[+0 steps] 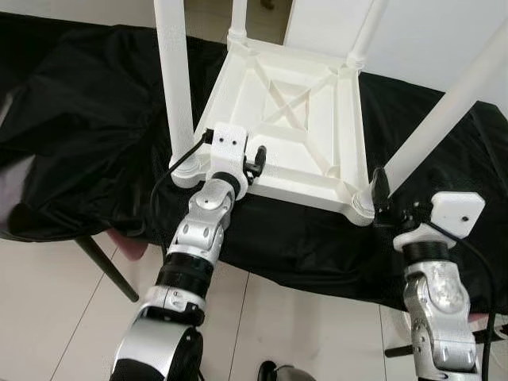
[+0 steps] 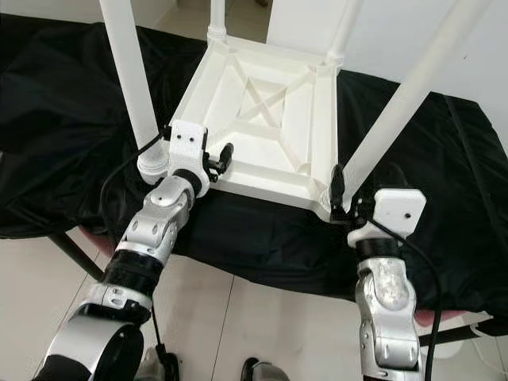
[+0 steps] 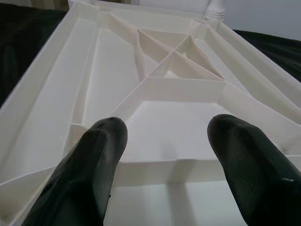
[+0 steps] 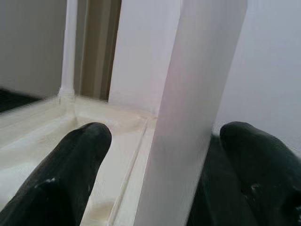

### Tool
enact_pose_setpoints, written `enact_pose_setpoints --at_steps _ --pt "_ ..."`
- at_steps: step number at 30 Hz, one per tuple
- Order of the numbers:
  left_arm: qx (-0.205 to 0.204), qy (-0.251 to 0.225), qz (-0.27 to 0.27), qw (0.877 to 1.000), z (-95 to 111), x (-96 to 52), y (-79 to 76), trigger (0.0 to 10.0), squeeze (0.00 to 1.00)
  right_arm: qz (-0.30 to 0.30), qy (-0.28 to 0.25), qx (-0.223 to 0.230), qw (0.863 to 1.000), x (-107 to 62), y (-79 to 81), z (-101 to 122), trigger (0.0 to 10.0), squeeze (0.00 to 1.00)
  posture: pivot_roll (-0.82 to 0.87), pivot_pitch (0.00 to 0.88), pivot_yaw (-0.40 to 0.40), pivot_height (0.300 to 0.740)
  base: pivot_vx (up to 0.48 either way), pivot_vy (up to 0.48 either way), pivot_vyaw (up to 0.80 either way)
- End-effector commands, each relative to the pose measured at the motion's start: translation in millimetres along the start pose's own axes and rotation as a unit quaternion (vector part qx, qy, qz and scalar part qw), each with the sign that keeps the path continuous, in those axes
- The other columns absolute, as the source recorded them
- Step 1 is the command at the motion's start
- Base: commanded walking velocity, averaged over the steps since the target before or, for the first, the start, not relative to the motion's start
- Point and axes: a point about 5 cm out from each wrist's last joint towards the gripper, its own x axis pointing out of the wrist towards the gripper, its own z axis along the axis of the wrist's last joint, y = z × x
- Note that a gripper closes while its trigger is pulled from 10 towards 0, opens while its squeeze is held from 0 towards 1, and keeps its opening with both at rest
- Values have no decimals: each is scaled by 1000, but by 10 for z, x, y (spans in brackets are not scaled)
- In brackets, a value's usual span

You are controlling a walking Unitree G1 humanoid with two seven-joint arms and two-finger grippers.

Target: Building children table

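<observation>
A white plastic children's table (image 1: 286, 111) lies upside down on a black cloth, its ribbed underside facing up and four legs standing up from the corners. My left gripper (image 1: 258, 163) is open at the near rim, beside the near-left leg (image 1: 175, 79); in the left wrist view its fingers (image 3: 89, 165) spread over the ribs. My right gripper (image 1: 379, 190) is open at the base of the near-right leg (image 1: 444, 119). The right wrist view has that leg (image 4: 188, 113) standing between the two fingertips (image 4: 70, 174), with a gap on each side.
The black cloth (image 1: 79, 119) covers the whole work surface and hangs over its near edge. Pale tiled floor (image 1: 302, 333) lies below, with a dark slanted chair leg (image 1: 103, 266) at the left. A white wall (image 1: 429, 32) rises behind the table.
</observation>
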Motion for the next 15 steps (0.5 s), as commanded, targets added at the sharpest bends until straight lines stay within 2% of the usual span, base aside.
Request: enact_pose_setpoints --at_steps 1,3,5,6,7,9,15 --pt "-8 3 39 999 -27 17 -16 10000 0 -13 -25 1 1000 50 -61 134 10000 0 22 132 -56 740 0 0 0" --pt "-11 5 40 999 -39 33 -20 10000 0 -14 -44 2 999 139 -72 231 10000 0 22 130 -56 740 0 0 0" --pt "-11 5 40 999 -39 33 -20 10000 0 -14 -44 2 999 139 -72 231 10000 0 22 130 -56 740 0 0 0" --pt "-14 6 41 999 -45 50 -22 10000 0 -12 -72 7 997 273 -68 370 10000 0 25 122 -56 740 0 0 0" --pt "-14 6 41 999 -45 50 -22 10000 0 -12 -72 7 997 273 -68 370 10000 0 25 122 -56 740 0 0 0" --pt "-18 5 43 999 -34 67 -24 10000 0 -7 -101 12 995 406 -62 512 10000 0 30 116 -57 740 0 0 0" --pt "-18 2 43 999 -24 72 -22 10000 0 -9 -113 16 993 472 -73 565 10000 0 37 117 -60 740 0 0 0"
